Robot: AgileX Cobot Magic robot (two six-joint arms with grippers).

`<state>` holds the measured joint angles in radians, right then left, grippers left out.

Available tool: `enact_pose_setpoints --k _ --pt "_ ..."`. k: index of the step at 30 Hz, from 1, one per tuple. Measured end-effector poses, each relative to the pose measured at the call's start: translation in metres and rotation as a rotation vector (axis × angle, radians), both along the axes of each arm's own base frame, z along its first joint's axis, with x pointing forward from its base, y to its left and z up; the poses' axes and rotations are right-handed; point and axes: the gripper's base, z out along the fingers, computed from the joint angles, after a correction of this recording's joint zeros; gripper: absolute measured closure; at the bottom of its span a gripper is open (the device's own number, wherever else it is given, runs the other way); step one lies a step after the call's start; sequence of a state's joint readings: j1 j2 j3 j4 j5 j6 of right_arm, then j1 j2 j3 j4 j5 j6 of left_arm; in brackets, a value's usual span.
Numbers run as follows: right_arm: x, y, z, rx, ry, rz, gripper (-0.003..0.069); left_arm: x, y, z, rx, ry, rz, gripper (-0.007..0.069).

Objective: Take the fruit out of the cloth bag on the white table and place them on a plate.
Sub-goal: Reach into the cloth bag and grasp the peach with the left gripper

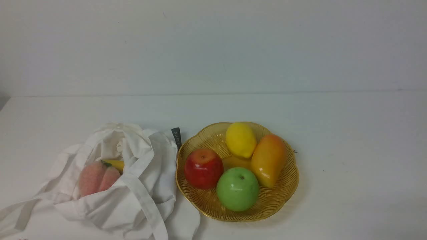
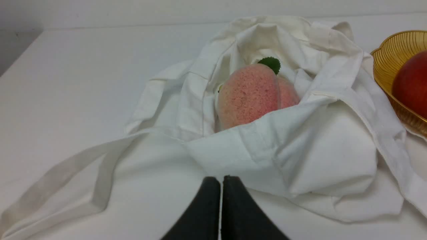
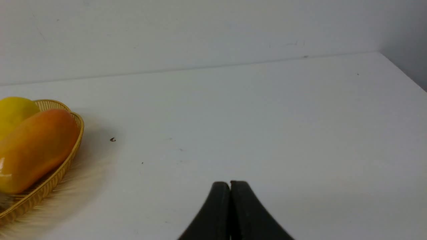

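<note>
The white cloth bag [image 1: 133,180] lies crumpled on the white table [image 1: 350,133] at the front left, its mouth open. Inside it the fuzzy pink peach [image 1: 96,178] rests with a green leaf, and the yellow tapered fruit [image 1: 115,164] peeks out behind it. The peach also shows in the left wrist view [image 2: 253,93]. The golden ribbed plate [image 1: 287,190] stands right of the bag. My left gripper [image 2: 222,178] is shut and empty, just short of the bag's near edge [image 2: 300,150]. My right gripper [image 3: 230,183] is shut and empty over bare table. Neither gripper shows in the front view.
The plate holds a red apple [image 1: 203,168], a green apple [image 1: 237,189], a lemon [image 1: 241,140] and an orange mango [image 1: 268,160]. The bag's long strap [image 2: 66,180] trails over the table toward the front left. A wall [image 1: 213,46] stands behind the table.
</note>
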<state>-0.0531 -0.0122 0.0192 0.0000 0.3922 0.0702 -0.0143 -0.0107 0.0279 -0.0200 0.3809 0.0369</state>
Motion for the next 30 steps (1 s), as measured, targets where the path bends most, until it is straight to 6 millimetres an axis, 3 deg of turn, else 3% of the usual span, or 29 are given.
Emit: enact_pose_setpoints --k 21,30 --pt "0.000 0.000 0.000 0.000 0.000 0.000 0.0671 0.000 0.000 0.000 0.007 -0.006 0.003 0.0632" --pt "0.000 0.000 0.000 0.000 0.000 0.000 0.0671 0.004 -0.004 0.020 -0.461 -0.205 0.048 0.0632"
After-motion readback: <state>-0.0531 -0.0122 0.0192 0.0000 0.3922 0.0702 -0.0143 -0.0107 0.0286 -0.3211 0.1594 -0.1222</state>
